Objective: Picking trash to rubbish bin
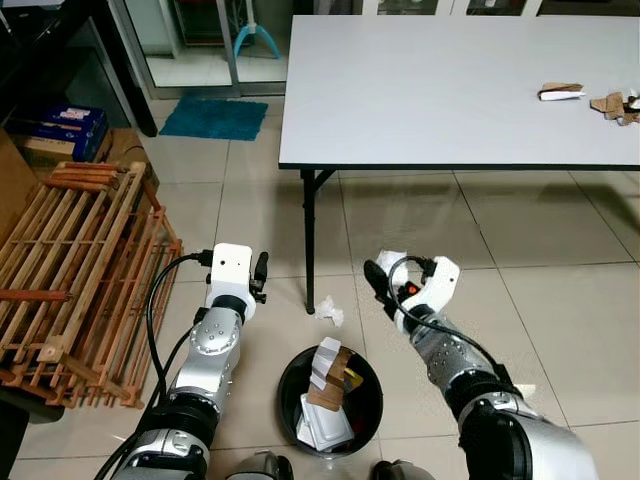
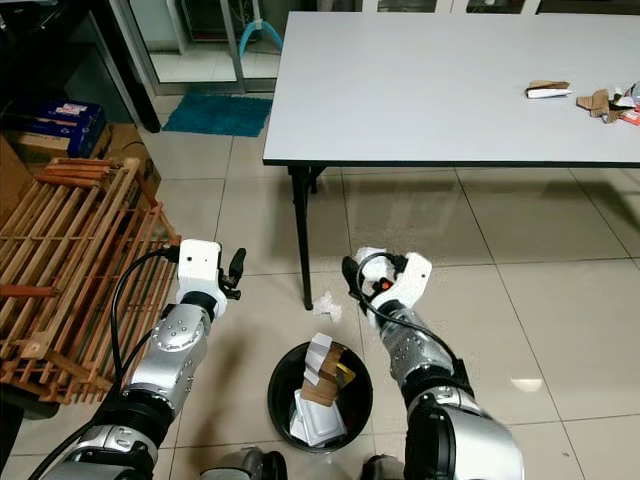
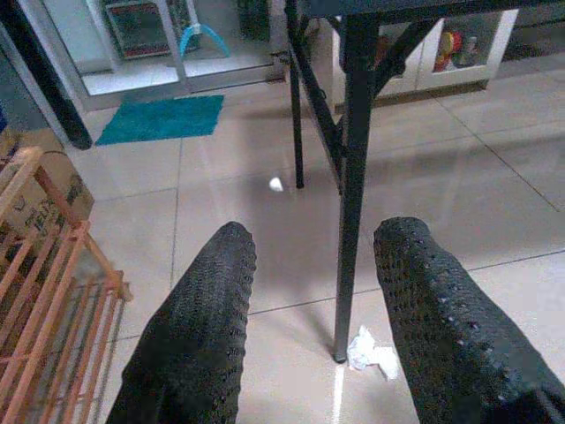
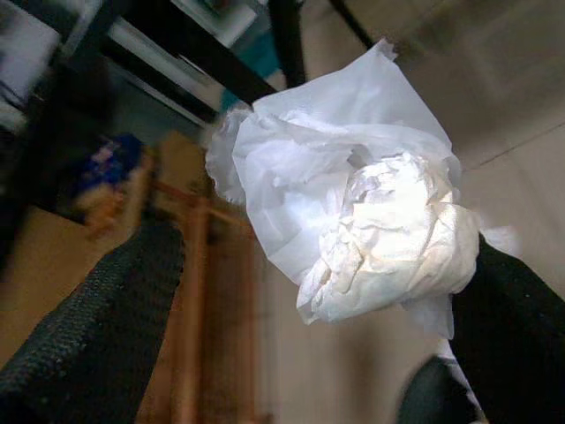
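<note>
A pale tiled floor [image 1: 560,300] runs under a white rectangular surface [image 1: 430,90] on black legs, with a teal mat [image 1: 213,117] beyond its far left corner near glass doors. At the far left of the floor a slatted wooden rack [image 1: 75,270] lies tilted, with a blue box [image 1: 62,126] behind it. Next comes the left end effector [image 1: 260,271], raised above the floor beside the rack, its two black fingers [image 3: 199,336] spread wide with nothing between them; through the gap the left wrist view shows a small crumpled white tissue [image 3: 371,351] lying on the floor at the foot of the surface's black leg [image 3: 350,177]. Below and between the two arms a round black rubbish bin [image 1: 330,400] stands on the floor, holding white paper and brown cardboard scraps. To its right the right end effector [image 1: 383,275] is lifted above the floor near the bin's far right rim, open, with a crumpled white tissue wad [image 4: 353,221] against only one of its fingers [image 4: 97,309]. On the far right edge of the surface lie a white-and-brown wrapper [image 1: 560,92] and, just beside it, torn brown cardboard scraps [image 1: 615,104].
</note>
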Motion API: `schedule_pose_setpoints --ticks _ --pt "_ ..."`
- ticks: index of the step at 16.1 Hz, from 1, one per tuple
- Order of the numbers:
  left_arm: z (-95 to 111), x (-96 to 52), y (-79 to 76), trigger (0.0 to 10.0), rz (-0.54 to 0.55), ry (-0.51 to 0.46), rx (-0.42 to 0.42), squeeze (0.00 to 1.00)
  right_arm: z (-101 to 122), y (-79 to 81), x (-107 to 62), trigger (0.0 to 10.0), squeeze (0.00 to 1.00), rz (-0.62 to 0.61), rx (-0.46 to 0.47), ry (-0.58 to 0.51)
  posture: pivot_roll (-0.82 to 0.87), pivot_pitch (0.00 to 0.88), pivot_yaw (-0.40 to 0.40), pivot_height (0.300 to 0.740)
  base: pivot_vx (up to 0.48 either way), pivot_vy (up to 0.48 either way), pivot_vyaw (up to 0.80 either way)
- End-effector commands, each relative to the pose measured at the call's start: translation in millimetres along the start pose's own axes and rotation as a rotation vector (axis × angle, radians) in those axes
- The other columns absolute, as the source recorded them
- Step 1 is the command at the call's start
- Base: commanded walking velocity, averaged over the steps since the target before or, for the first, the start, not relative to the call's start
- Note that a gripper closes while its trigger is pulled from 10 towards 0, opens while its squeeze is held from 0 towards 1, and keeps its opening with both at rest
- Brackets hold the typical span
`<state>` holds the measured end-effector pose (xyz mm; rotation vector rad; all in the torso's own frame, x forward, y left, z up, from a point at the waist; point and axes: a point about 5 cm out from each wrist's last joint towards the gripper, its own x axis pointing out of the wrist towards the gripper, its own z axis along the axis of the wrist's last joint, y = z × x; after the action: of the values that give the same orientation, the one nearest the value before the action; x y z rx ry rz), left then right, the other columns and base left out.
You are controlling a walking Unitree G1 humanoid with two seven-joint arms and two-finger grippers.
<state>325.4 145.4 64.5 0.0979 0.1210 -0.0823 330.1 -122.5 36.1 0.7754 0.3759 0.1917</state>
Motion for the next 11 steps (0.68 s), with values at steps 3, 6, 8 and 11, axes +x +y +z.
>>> schedule_pose_setpoints --ticks 3,6,8,11 --pt "0.9 0.9 -3.8 10.0 -0.024 0.003 0.002 0.0 2.4 1.8 -1.9 8.6 0.0 0.069 0.125 -0.053 0.02 0.084 0.04 0.72 0.0 0.0 0.0" --pt "0.8 1.0 -4.3 10.0 -0.03 0.003 0.003 0.0 4.9 2.7 -2.2 0.0 0.0 0.09 0.154 -0.075 0.02 0.08 0.041 0.72 0.0 0.0 0.0" --pt "0.7 1.1 -5.8 10.0 -0.036 0.003 0.004 0.0 4.4 4.3 -1.8 0.0 0.0 0.097 0.144 -0.071 0.01 0.073 0.042 0.72 0.0 0.0 0.0" --pt "0.9 1.2 -7.2 10.0 -0.044 0.003 0.005 0.0 3.6 5.7 -1.5 0.0 0.0 0.097 0.13 -0.071 0.02 0.069 0.04 0.72 0.0 0.0 0.0"
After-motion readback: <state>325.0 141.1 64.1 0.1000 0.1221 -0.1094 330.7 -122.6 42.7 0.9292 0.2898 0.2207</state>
